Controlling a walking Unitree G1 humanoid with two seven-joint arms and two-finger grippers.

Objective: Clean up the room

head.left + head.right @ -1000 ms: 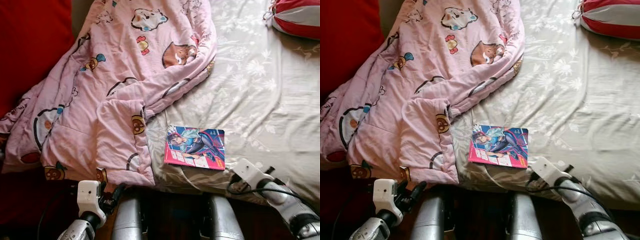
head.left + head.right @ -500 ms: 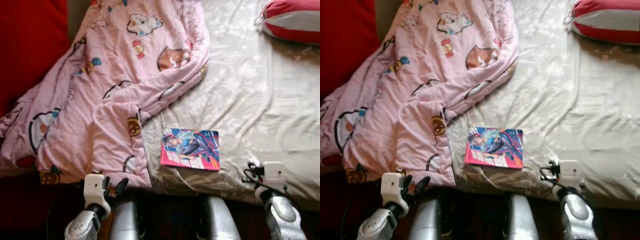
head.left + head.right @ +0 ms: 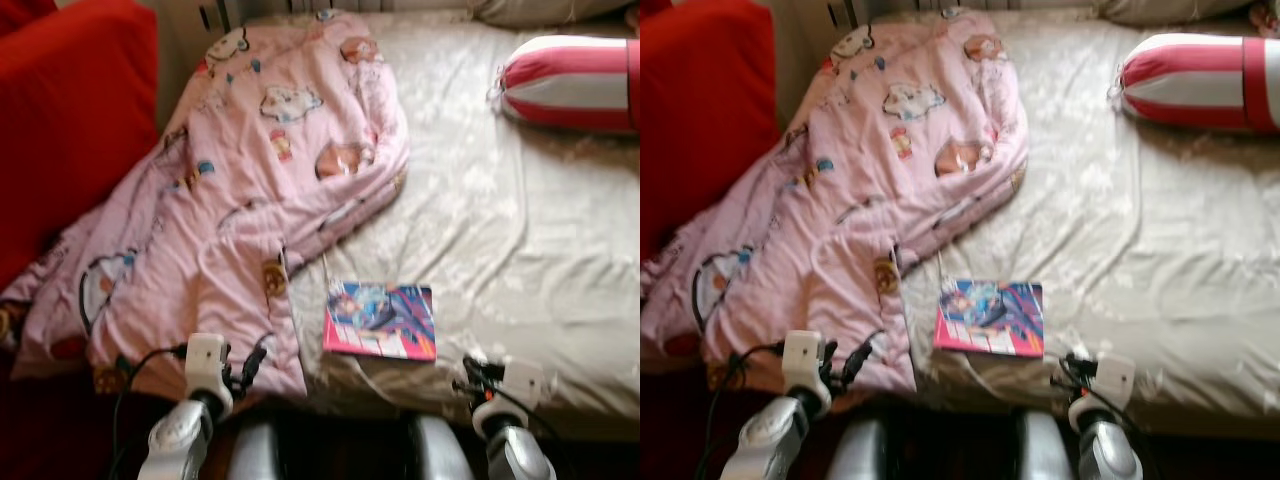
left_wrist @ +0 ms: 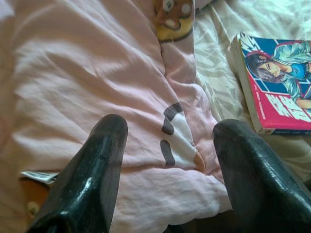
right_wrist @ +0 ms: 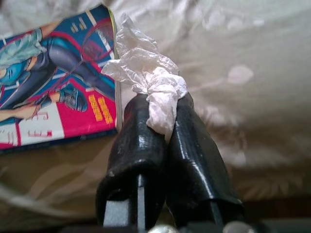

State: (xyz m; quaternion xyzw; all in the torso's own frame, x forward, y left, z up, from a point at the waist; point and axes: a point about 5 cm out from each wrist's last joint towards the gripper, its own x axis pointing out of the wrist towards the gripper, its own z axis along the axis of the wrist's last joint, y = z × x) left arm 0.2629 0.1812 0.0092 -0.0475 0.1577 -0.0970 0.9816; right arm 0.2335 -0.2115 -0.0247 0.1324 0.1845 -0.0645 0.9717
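My right gripper (image 5: 163, 104) pinches a crumpled tissue (image 5: 148, 85) beside the comic book (image 3: 380, 320); left gripper (image 4: 167, 145) gapes empty. Next, I'd bin it.

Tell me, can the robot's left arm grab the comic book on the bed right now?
Probably yes. The left gripper is open above the pink blanket's edge, and the comic book lies flat on the sheet just beside it, nothing covering it. The right gripper is busy pinching crumpled tissue.
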